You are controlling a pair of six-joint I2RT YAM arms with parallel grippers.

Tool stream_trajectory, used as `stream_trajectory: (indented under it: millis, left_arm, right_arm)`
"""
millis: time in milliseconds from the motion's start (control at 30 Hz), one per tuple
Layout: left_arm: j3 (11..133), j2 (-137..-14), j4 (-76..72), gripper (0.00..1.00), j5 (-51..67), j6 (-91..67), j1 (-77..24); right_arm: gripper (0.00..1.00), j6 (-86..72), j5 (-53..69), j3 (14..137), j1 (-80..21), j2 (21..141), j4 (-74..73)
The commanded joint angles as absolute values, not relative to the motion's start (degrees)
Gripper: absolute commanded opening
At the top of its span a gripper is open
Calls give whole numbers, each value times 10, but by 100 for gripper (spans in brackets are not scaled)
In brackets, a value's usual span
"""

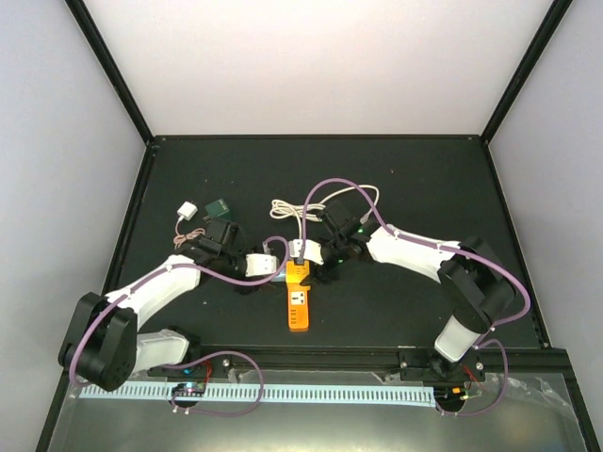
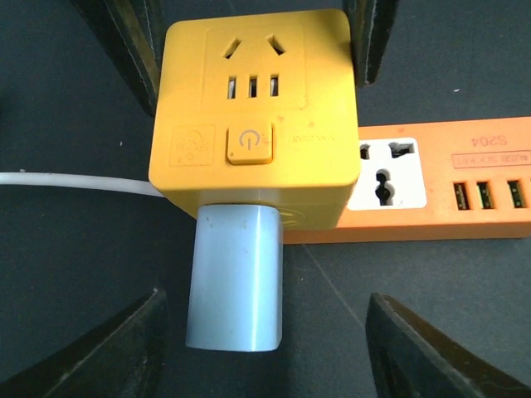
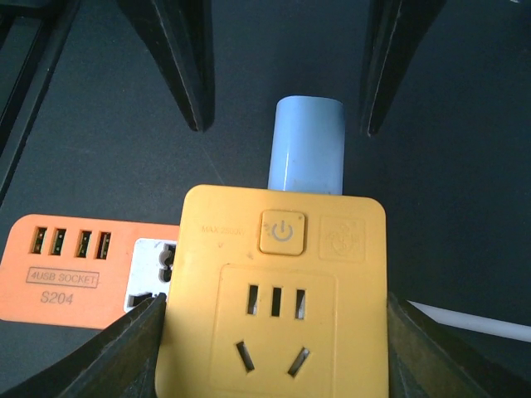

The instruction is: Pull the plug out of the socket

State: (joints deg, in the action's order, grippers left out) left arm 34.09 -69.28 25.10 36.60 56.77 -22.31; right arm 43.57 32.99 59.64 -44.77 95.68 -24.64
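The orange socket strip [image 1: 300, 306] lies mid-table, and it also shows in the left wrist view [image 2: 465, 191] and the right wrist view [image 3: 66, 265]. A yellow cube adapter [image 2: 253, 108] sits on its far end. A pale blue plug block [image 2: 235, 278] sticks out of the cube's side towards my left arm. My left gripper [image 2: 265, 298] is open, with its fingers wide on both sides of the plug and not touching it. My right gripper [image 3: 272, 303] has its fingers against both sides of the yellow cube [image 3: 274, 290]. A cream-white cord [image 2: 66, 181] runs off behind the cube.
A dark green cube [image 1: 220, 205] and a small white adapter [image 1: 187, 209] with a thin lead lie at the back left. The cream cord loops [image 1: 325, 202] behind the right arm. Black frame rails [image 1: 141, 202] border the table.
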Motion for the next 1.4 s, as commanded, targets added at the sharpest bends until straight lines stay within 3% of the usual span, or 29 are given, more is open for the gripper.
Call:
stream_trajectory:
  millis: [0, 467, 700, 867, 1100, 1367]
  left_arm:
    - [341, -707, 206, 62, 359, 566, -234]
    - [348, -721, 205, 30, 314, 555, -244]
    - [350, -718, 206, 21, 320, 551, -247]
    - [349, -717, 209, 19, 321, 546, -248]
    - [349, -717, 212, 18, 321, 545, -249]
    - [351, -715, 226, 17, 311, 554, -249]
  right_arm:
    - [49, 439, 333, 581, -449, 958, -265]
    - [49, 439, 349, 571, -449, 959, -250]
    - [74, 433, 359, 568, -449, 958, -231]
    - [78, 427, 380, 577, -450, 972, -225]
    - [76, 419, 384, 583, -452, 991, -210]
    - [61, 415, 369, 566, -451, 991, -192]
